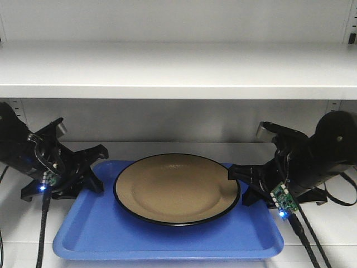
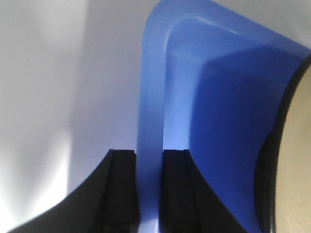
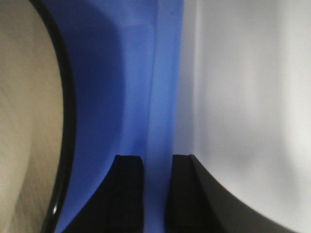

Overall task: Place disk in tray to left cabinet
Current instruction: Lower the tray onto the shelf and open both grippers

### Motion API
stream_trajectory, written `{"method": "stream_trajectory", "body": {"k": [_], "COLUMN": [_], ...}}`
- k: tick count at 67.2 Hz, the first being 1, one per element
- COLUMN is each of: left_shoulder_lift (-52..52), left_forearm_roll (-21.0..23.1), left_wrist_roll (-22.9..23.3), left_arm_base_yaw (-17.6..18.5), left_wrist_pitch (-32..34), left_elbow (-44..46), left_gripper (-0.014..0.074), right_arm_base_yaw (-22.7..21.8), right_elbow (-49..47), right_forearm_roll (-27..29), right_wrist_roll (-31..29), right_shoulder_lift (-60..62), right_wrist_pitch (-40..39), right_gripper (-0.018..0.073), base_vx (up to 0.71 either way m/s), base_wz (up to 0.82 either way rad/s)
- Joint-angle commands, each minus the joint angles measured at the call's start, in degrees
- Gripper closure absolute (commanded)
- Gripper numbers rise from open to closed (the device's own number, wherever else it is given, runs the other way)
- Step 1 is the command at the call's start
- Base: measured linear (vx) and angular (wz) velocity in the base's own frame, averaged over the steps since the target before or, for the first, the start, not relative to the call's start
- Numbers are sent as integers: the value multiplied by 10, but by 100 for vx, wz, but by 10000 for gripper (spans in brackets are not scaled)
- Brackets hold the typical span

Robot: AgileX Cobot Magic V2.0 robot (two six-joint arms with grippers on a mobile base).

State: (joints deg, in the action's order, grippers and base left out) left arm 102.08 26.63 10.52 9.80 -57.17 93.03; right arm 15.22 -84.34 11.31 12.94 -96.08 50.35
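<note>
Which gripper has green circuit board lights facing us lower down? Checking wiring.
The right gripper: its board hangs lower than the left gripper's.

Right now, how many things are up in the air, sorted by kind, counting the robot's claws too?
Glossy tan round plate with black rim: 1
Bright blue rectangular plastic tray: 1
Black grippers clamped on the tray's rims, left and right: 2
Total: 4

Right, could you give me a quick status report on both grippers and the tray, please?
Left gripper and right gripper each pinch a side rim of the tray. Disk sits centred in it, held up in the air. Nothing in the way.
</note>
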Motion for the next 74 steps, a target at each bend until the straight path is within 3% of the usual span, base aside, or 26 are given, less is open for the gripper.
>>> {"method": "stream_trajectory", "body": {"k": [1, 8, 18, 27, 39, 48, 61, 74], "left_shoulder_lift": [-20, -16, -16, -16, -16, -16, -16, -16], "left_forearm_roll": [73, 69, 71, 71, 61, 30, -38, -53], "left_wrist_roll": [10, 4, -69, -69, -69, -70, -70, -70], "left_arm_base_yaw": [14, 14, 14, 15, 15, 15, 15, 14], "left_wrist_pitch": [36, 50, 103, 110, 110, 114, 114, 121], "left_elbow": [19, 19, 19, 19, 19, 19, 19, 19], "left_gripper": [591, 580, 545, 493, 392, 299, 191, 178], "right_arm_base_yaw": [8, 8, 8, 8, 8, 8, 8, 8], "right_elbow": [-24, -24, -24, -24, -24, -24, -24, -24], "right_forearm_roll": [26, 15, 5, -15, -38, -53, -88, -102], "right_wrist_roll": [-4, -4, -4, -4, -4, -4, -4, -4], "right_shoulder_lift": [16, 10, 5, 5, 5, 5, 5, 5], "right_wrist_pitch": [-86, -102, -115, -123, -131, -136, -140, -140], "right_gripper": [553, 539, 495, 429, 276, 183, 152, 153], "base_vx": [0, 0, 0, 0, 0, 0, 0, 0], "base_wz": [0, 0, 0, 0, 0, 0, 0, 0]}}
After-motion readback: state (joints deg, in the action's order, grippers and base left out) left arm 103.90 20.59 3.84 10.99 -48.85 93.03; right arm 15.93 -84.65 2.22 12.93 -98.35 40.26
